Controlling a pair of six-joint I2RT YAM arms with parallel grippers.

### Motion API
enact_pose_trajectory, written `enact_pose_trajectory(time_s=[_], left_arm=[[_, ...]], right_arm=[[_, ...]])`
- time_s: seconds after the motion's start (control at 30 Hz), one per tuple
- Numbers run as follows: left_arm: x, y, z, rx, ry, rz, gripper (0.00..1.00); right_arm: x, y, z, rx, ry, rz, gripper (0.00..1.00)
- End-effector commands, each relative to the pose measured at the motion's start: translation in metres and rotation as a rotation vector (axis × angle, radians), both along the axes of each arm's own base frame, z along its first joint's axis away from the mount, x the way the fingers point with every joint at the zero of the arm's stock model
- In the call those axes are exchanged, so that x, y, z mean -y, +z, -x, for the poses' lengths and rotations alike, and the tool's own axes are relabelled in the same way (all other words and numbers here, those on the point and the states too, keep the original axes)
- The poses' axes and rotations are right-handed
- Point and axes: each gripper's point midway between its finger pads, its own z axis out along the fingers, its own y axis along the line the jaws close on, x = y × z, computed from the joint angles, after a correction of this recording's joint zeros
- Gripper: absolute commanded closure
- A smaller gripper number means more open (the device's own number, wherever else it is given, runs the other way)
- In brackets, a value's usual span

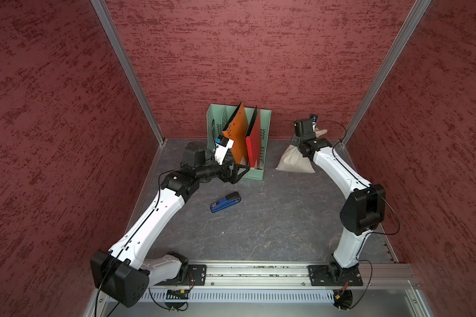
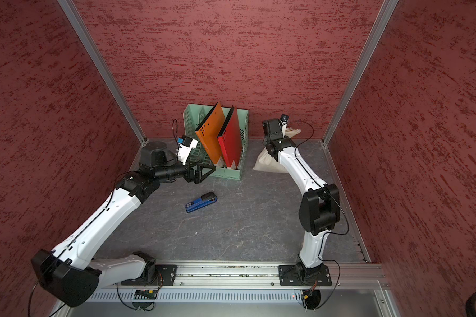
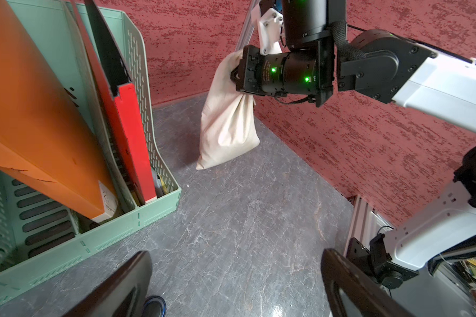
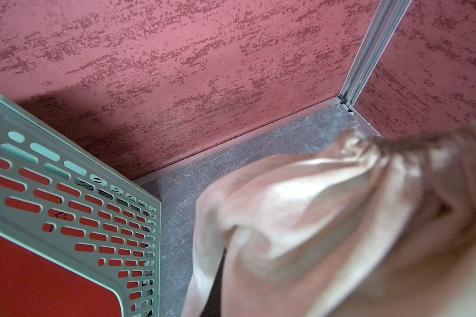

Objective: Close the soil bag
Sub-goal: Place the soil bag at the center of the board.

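Bag, neck bunched in closed right gripper, contents hidden. Rack with orange folder, red folder. Left gripper wide open, empty.

Losing the neck of the soil bag behind the right arm in both top views, not making out any cords. Burying the tips of the right tool in gathered cloth in the left wrist view. Smearing the bag in the right wrist view and running it off the edge, swallowing that tool's fingers. Cropping the file rack in both wrist views. Chopping the fingers of the left tool at the frame edge, leaving a sliver of something blue beside one, not enough to call.
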Motion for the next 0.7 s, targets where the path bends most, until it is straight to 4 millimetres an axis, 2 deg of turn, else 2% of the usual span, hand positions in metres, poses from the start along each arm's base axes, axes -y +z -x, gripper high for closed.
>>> enact_pose_trajectory(time_s=[0.0,0.67], left_arm=[[0.007,0.000,0.006,0.019,-0.059,0.012,0.00],[0.020,-0.013,0.006,-0.027,-0.122,0.027,0.00]], right_arm=[[0.003,0.014,-0.011,0.079,-0.019,-0.035,1.00],[0.002,-0.009,-0.019,0.042,-0.010,-0.042,1.00]])
